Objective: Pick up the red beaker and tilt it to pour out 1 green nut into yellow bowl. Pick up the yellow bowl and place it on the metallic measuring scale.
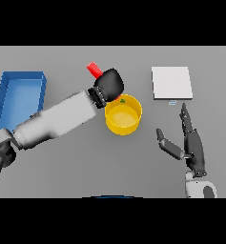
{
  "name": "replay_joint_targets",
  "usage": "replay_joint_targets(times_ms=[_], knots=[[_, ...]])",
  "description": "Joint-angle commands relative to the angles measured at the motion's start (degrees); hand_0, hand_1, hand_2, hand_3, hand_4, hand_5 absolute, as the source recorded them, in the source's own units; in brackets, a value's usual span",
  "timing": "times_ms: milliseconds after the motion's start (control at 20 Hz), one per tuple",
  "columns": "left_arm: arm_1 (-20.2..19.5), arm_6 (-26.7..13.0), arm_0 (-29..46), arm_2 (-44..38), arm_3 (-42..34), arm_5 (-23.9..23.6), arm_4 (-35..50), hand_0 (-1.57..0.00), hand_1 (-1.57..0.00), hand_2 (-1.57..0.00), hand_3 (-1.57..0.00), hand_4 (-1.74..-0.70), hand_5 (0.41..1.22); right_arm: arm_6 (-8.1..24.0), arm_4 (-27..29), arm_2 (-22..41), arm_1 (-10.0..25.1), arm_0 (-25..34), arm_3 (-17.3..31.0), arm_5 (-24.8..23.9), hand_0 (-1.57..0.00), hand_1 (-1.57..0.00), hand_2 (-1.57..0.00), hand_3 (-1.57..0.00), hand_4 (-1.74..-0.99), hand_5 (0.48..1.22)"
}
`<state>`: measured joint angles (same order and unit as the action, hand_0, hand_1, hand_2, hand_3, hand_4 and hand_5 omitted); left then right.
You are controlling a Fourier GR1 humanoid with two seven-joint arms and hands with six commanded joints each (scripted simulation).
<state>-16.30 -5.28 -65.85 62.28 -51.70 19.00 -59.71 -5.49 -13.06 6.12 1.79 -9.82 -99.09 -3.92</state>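
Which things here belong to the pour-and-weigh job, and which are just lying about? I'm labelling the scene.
In the job:
beaker, red, gripped and tilted by the left hand
nut, green, at the bowl's rim
bowl, yellow
scale, a pale square pad
right hand, open, waiting right of the bowl

Lying about:
bin, blue, far left

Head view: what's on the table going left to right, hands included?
Blue bin → red beaker held in the left hand → yellow bowl, a green nut at its far rim → metallic measuring scale → open right hand, near side.
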Motion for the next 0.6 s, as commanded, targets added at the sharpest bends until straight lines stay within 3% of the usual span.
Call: replay_joint_targets(times_ms=[0, 250, 450, 550], knots=[[-0.31, 1.28, -1.43, 0.48, 0.34, 0.05, -0.17, -1.57, -1.57, -1.57, -1.56, -1.74, 1.221, 0.76, -0.42, 0.27, -0.08, 0.34, -0.16, -0.12, 0.0, 0.0, 0.0, 0.0, -1.276, 0.6], [1.08, 3.05, -5.5, 5.75, 3.39, 2.66, -2.57, -1.57, -1.57, -1.57, -1.57, -1.74, 1.221, -0.29, -2.2, 0.48, 0.23, -0.62, -0.08, -1.16, 0.0, 0.0, 0.0, 0.0, -1.236, 0.582], [1.97, 5.51, -8.75, 9.94, 5.65, 1.83, -4.51, -1.57, -1.57, -1.57, -1.57, -1.73, 1.221, 0.55, -1.6, -0.17, 0.67, 0.64, 0.44, -0.99, 0.0, 0.0, 0.0, 0.0, -1.204, 0.591], [1.61, 6.69, -9.46, 11.84, 5.64, 1.4, -5.1, -1.57, -1.57, -1.57, -1.57, -1.73, 1.221, -0.68, -1.64, -0.31, 0.77, 0.79, 0.96, -1.07, 0.0, 0.0, 0.0, 0.0, -1.21, 0.592]])
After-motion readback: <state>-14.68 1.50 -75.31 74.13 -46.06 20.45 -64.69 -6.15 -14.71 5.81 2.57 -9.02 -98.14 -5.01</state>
